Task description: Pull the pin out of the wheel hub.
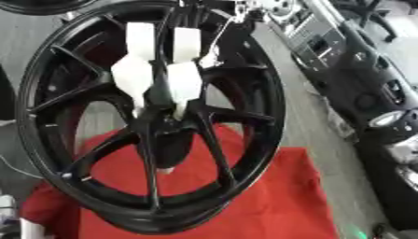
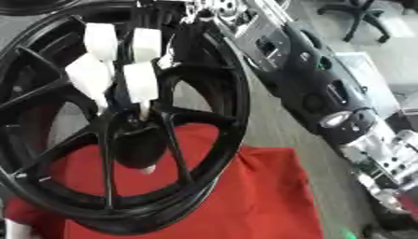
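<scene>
A black spoked wheel (image 1: 245,154) lies face up, tilted, above a red cloth (image 1: 286,205). My right arm (image 2: 326,88) runs up the right side. Its hand (image 1: 184,81), with white finger covers, comes down from the top onto the hub (image 1: 159,123). The fingers are bent, and their tips close together at the hub's centre on a thin pale pin (image 2: 145,111), mostly hidden by them. A small white stub (image 1: 166,171) pokes out below the hub's dark barrel. My left hand does not show.
Grey floor lies around the cloth. An office chair (image 2: 363,14) stands at the far right. Another dark rim (image 1: 41,4) shows at the top left corner. A pale object (image 1: 8,207) sits at the lower left edge.
</scene>
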